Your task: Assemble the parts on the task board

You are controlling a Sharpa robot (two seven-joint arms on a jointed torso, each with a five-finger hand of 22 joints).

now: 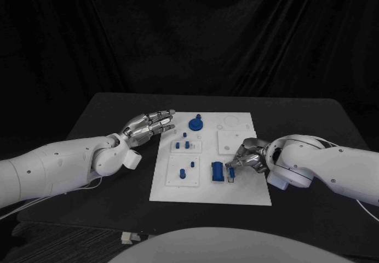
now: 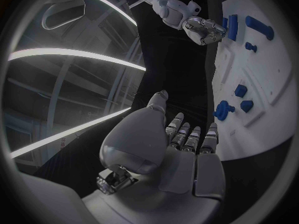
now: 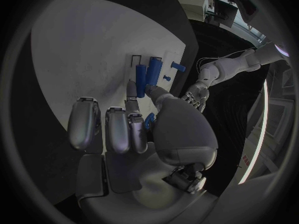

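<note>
A white task board [image 1: 207, 189] was seen lying in the middle of a black desk [image 1: 316, 120], with small blue parts spread across it. The left robot hand [image 1: 148, 126] was held above the desk just beside the board's left edge, near its far corner — its fingers [image 2: 187, 134] stretched out and apart, nothing grasped in them. The right robot hand [image 1: 246, 156] was set over the board's right side, its fingers curled in; in the right wrist view a small blue part [image 3: 149, 120] was glimpsed tucked between thumb and fingers, apparently pinched there.

Just beside that hand, toward the board's middle, a large blue block [image 1: 216, 171] was seen lying on the board, with a thin dark frame [image 1: 230, 174] alongside it. A blue knob [image 1: 196, 121] was standing near the far edge, close to the left robot hand's fingertips. Two short blue pegs [image 1: 182, 145] were set side by side in a raised oblong plate to the left of centre, and a further blue peg [image 1: 182, 174] was standing in a second plate nearer the robot. A tiny blue pin [image 1: 192, 163] was placed in that same plate — just beyond the peg.
</note>
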